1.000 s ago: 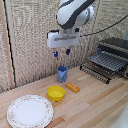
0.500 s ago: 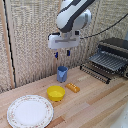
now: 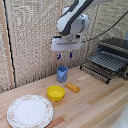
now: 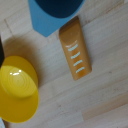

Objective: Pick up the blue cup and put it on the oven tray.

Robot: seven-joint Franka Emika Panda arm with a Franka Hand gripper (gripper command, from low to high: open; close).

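Blue cup [image 3: 62, 73] upright under gripper [image 3: 64, 55], jaws apart, empty; descend straight, straddle rim, avoid yellow bowl [image 3: 56, 92].

No legible text — anywhere.

- A yellow bowl [image 3: 56, 92] sits upright on the wooden table [image 3: 95, 105]; in the wrist view [image 4: 17, 95] its glossy inside catches the light.
- An orange bread-shaped block [image 3: 73, 87] lies flat on the table just beside the bowl, toward the exterior view's right; close up [image 4: 75, 47] it shows pale curved score marks along its top.
- A round white plate [image 3: 30, 110] with a patterned rim lies near the table's front edge, on the exterior view's left, close to the bowl but apart from it.
- A woven reed screen [image 3: 30, 40] stands behind the table.
- A black cable [image 3: 102, 34] hangs in front of the screen.
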